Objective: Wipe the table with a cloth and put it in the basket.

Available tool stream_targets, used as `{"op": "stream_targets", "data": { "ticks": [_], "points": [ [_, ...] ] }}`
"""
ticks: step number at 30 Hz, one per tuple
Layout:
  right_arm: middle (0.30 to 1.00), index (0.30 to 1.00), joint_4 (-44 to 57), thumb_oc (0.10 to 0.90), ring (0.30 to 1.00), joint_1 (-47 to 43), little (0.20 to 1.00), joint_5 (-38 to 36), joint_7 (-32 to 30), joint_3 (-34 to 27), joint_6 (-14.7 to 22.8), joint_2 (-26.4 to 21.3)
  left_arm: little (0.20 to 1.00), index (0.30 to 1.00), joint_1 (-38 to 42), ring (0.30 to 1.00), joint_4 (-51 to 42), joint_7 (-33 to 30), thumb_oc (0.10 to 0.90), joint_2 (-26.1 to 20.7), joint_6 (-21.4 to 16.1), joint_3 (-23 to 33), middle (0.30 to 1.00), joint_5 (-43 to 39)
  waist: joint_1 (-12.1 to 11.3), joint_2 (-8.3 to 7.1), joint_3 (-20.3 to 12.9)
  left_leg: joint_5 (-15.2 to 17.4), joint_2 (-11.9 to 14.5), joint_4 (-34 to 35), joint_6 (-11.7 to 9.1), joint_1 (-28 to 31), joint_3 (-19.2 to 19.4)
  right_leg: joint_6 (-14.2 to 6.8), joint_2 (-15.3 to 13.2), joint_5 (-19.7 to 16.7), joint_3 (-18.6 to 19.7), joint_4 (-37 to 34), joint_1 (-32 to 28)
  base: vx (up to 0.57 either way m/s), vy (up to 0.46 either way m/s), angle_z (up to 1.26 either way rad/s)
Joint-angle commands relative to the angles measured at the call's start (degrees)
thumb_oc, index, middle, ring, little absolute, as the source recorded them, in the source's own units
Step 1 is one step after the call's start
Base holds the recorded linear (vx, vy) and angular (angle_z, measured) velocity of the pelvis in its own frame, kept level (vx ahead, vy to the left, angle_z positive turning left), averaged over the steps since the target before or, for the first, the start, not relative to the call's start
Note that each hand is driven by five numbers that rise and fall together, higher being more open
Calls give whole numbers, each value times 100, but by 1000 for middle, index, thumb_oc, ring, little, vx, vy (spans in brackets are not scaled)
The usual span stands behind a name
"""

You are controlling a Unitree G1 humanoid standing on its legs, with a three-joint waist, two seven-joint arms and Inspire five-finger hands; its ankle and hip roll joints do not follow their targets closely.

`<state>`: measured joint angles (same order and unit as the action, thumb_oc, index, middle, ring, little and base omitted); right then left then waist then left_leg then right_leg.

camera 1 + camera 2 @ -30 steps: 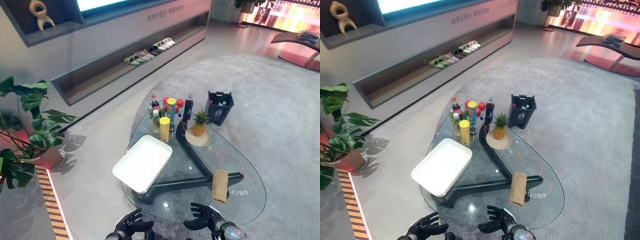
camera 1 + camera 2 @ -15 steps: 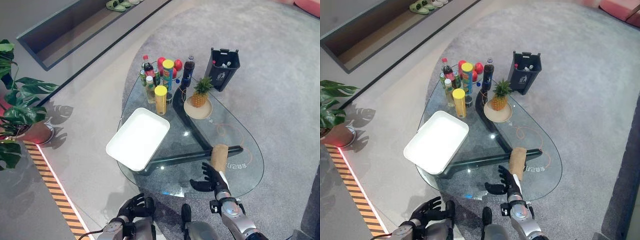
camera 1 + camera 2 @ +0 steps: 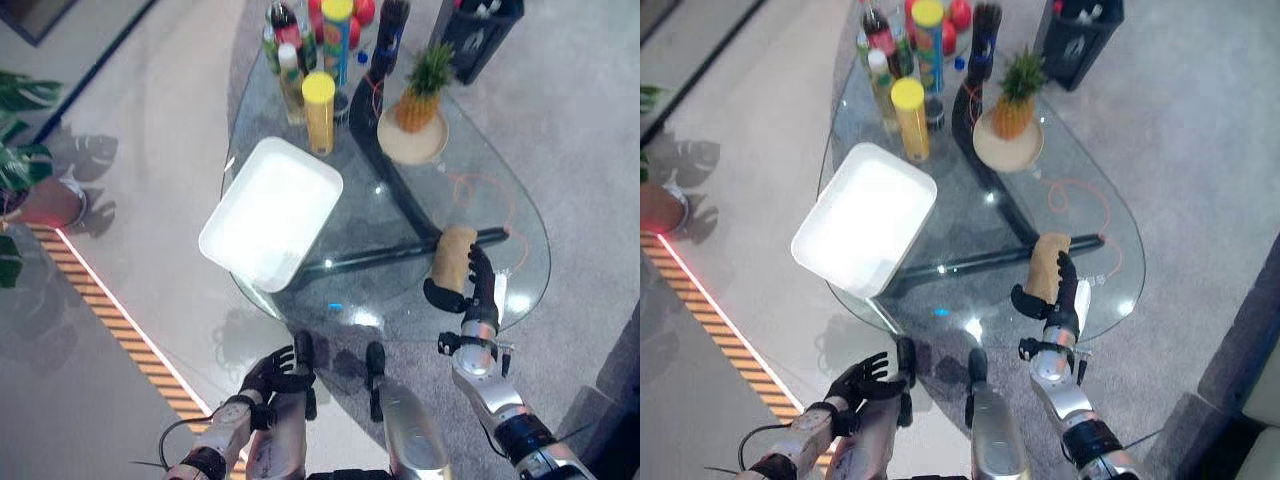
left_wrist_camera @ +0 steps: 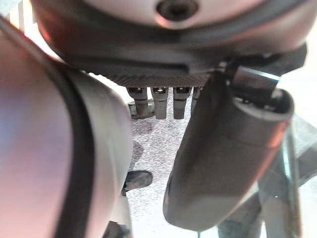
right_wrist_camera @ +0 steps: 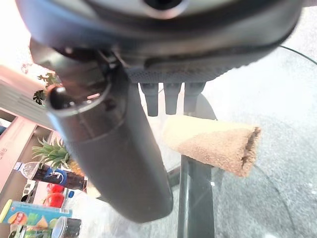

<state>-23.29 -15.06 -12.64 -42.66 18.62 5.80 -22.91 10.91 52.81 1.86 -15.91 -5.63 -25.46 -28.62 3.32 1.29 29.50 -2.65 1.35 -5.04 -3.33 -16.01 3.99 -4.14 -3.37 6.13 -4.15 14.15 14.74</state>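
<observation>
On the glass worktop, the right hand, fingers spread wide beside the rolled tan cloth, should settle over the roll's middle before closing, left hand idle, loosely open.

Dark bin beyond the bench cut off by the top edge, tops of the bottles cropped there too, potted plant clipped at the left edge, near end of the rolled cloth hidden behind the right hand
</observation>
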Motion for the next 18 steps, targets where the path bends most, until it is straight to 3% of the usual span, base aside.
{"op": "stream_targets", "data": {
  "ticks": [1,5,12,18],
  "points": [
    [900,900,841,800,900,-231,900,395,-1147,-431,88,-343,900,900,-277,900,-187,10,800,74,-212,-177,900,-248,98,-143,-25,820,-316,-1377,358,-447,48,144,157,-598,157,-372,398,-37,26,5],
    [900,900,777,800,900,-423,900,304,-1740,-601,-126,-384,900,900,-266,900,-261,-79,800,100,-304,-309,900,-408,138,-77,30,817,-337,-1480,358,-788,63,161,179,-622,211,-301,724,-13,40,-4],
    [900,900,764,800,900,-808,900,212,-1897,-574,-375,-379,900,900,-103,900,-449,-208,800,135,-339,-437,900,-531,175,30,30,747,-389,-1676,346,-1496,122,169,159,-666,234,-57,1446,6,47,-3],
    [900,900,651,800,900,-1164,900,114,-2177,-605,-366,-400,900,900,-84,900,-651,-315,800,143,-304,-641,900,-515,127,109,30,778,-422,-1836,352,-1879,132,169,132,-647,178,143,1863,26,26,2]
  ]
}}
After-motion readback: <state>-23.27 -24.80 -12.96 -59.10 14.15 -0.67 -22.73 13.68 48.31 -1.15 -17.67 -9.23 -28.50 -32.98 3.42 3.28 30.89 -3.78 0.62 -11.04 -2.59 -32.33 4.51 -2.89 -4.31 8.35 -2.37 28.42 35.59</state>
